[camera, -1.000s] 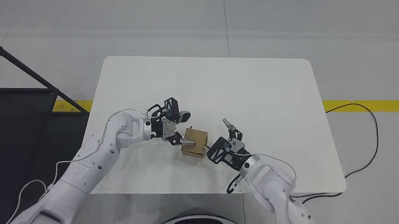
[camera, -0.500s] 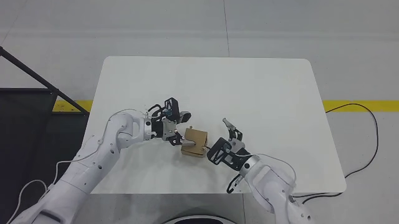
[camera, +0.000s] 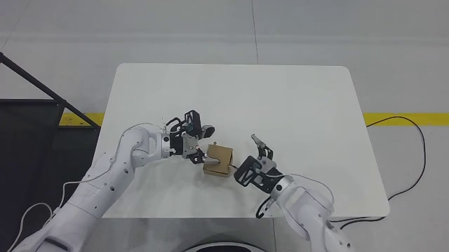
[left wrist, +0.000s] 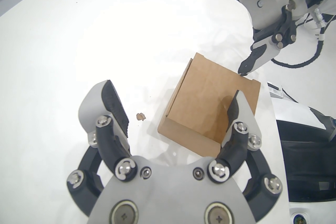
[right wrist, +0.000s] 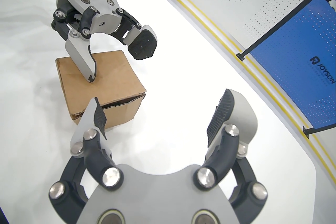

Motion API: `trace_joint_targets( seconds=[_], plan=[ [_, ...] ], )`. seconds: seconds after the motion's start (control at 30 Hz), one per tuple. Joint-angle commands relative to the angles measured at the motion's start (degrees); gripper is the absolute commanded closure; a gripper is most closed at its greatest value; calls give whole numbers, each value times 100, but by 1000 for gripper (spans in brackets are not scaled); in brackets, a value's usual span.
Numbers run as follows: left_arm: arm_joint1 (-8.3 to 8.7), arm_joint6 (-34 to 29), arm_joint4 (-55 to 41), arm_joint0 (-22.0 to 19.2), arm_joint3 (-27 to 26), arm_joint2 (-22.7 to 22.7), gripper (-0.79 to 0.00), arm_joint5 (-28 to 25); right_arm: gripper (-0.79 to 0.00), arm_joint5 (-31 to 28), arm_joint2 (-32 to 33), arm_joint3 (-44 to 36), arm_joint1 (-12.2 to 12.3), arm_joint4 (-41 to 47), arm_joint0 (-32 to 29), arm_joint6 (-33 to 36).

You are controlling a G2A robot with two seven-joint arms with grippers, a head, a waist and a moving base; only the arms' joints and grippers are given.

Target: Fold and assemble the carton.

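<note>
Jaws on both arms stand wide at the carton (right wrist: 115,75), its ragged seam facing the right wrist.

The count stands at one carton (camera: 218,159), one tiny cardboard scrap (left wrist: 141,116), one counter (camera: 280,97) and two grippers, the left gripper (left wrist: 172,88) and the right gripper (right wrist: 161,96).

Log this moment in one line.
carton: boxed, on table | left claw: open, fingertip on carton top | right claw: open, at carton edge
</note>
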Motion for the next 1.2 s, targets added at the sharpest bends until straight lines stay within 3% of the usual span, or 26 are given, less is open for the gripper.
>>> trace_joint_targets(
  seconds=[0.0,0.73,1.17],
  plan=[
    [0,-1,-2,1,7,-1,-785,0,-785,-6,-19,13,-2,-12,23,41],
    [60,246,141,109,-144,-109,-785,0,-785,393,160,3,10,325,-198,-371],
    [61,185,106,74,-77,-65,-785,0,-785,108,49,125,6,311,7,-82]
  ],
)
